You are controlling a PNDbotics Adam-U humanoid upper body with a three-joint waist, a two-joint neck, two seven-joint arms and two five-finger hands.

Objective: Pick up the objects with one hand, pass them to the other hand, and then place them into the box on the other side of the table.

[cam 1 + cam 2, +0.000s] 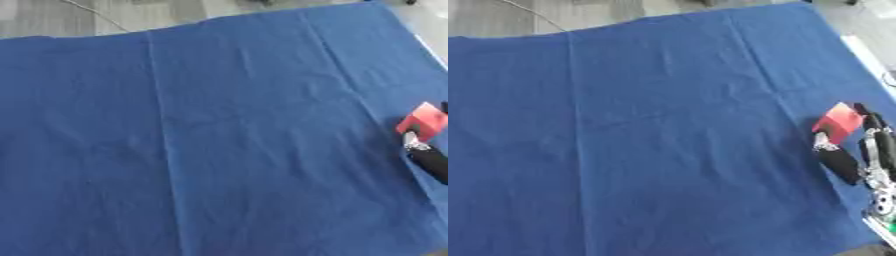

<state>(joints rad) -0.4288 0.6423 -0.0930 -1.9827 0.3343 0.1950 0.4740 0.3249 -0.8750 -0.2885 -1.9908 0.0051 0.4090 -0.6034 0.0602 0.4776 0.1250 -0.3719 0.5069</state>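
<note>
A small cube-shaped red box [839,121] sits at the right side of the blue-clothed table [649,130]. My right hand [857,152] comes in from the lower right, its thumb [826,141] on one side of the red object and its fingers [871,131] along the other side, pinching it just above the cloth. In the left eye view only the thumb [423,152], a dark fingertip and the red object [424,120] show at the right edge. My left hand is in neither view.
The blue cloth has long creases running front to back. The table's right edge [866,55] lies close to the hand. Grey floor with a thin cable [531,15] lies beyond the far edge.
</note>
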